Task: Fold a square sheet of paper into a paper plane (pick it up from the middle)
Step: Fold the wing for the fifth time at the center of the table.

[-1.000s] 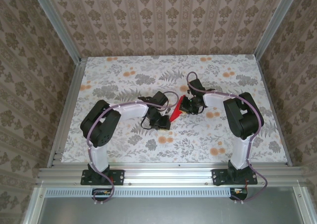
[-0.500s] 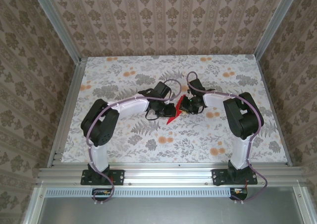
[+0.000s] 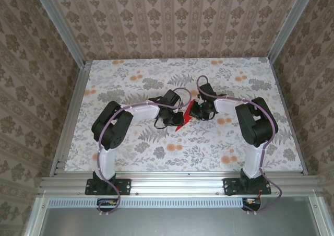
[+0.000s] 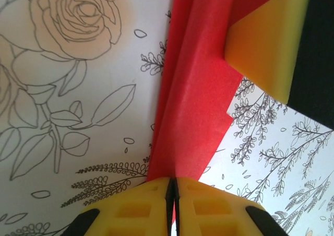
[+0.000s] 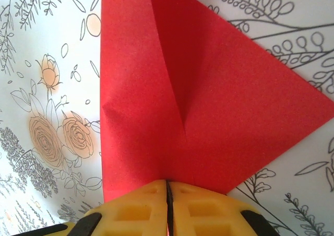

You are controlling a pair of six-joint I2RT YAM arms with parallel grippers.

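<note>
One red paper plane (image 3: 182,121) is showing, along with two arms and two pairs of jaws, all over one flowered counter (image 3: 130,74). The paper plane is sitting over the middle of the counter, right between the two pairs of jaws; whether it is touching the counter I cannot tell. The left arm (image 3: 138,113) is reaching in over the counter's left half and the right arm (image 3: 232,104) over its right half, and they are meeting nose to nose at the paper

The left jaws are clenching on the paper plane (image 4: 193,105): in the left wrist view their two yellow pads (image 4: 135,210) are pressing together with just a thin seam between them, and a narrow creased end of the red paper is running straight into that seam. One yellow pad (image 4: 266,43) of the right jaws is lying against the opposite end

The right jaws are grasping the paper plane (image 5: 209,105) too: their two yellow pads (image 5: 135,210) are pressing together on the wider folded part, with one crease running up from the seam and a point sticking out to the side
</note>
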